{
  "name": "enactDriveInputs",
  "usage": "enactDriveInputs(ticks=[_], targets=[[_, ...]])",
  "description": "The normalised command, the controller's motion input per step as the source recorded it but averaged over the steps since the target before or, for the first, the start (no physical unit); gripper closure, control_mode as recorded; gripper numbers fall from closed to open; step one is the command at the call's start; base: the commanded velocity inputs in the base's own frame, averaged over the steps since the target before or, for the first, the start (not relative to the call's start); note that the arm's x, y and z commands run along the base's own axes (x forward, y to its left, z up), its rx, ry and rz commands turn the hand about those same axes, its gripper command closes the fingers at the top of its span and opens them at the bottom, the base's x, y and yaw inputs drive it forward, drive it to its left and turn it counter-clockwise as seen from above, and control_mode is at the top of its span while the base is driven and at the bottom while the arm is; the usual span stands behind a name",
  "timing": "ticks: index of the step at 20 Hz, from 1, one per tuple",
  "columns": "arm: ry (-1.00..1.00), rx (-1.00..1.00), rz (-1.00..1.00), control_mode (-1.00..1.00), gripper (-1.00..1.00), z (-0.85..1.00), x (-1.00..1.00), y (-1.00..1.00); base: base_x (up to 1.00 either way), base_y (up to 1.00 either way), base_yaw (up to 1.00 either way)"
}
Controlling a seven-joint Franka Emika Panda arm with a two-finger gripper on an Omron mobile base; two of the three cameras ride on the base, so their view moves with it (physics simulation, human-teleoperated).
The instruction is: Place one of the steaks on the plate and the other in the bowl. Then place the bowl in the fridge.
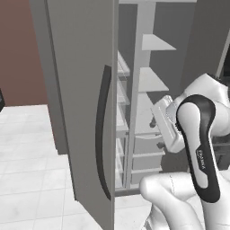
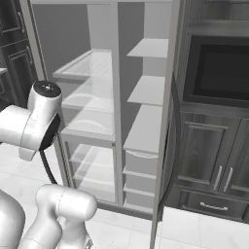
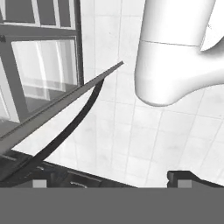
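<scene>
The fridge (image 2: 146, 126) stands open, showing pale shelves and drawers with nothing on them that I can see. Its left door (image 1: 76, 90), with a long dark handle (image 1: 103, 134), swings out toward me. My arm is folded in front of the fridge, the hand (image 1: 164, 121) level with the lower shelves. In the hand view my gripper (image 3: 111, 181) is open, its two dark fingertips (image 3: 183, 178) far apart with nothing between them. It looks down past a door edge (image 3: 65, 100) at the floor. The steaks, the plate and the bowl are out of view.
A dark built-in oven (image 2: 219, 68) and dark cabinets with drawers (image 2: 209, 146) stand right of the fridge. White tiled floor (image 1: 27, 157) spreads to the left, below a red-brown wall (image 1: 18, 54). The right fridge door (image 2: 168, 146) stands edge-on.
</scene>
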Motion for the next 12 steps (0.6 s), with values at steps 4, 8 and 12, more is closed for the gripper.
enactDriveInputs(ticks=[4,8,12], targets=[[0.03,0.07,-0.05,-1.0,-1.0,-0.08,0.72,-0.28,0.0,0.0,0.0],[0.0,0.09,0.0,-1.0,-1.0,-0.11,0.84,0.01,0.0,0.0,0.0],[0.15,0.01,0.02,-1.0,-1.0,0.0,0.82,0.0,0.0,0.0,0.0]])
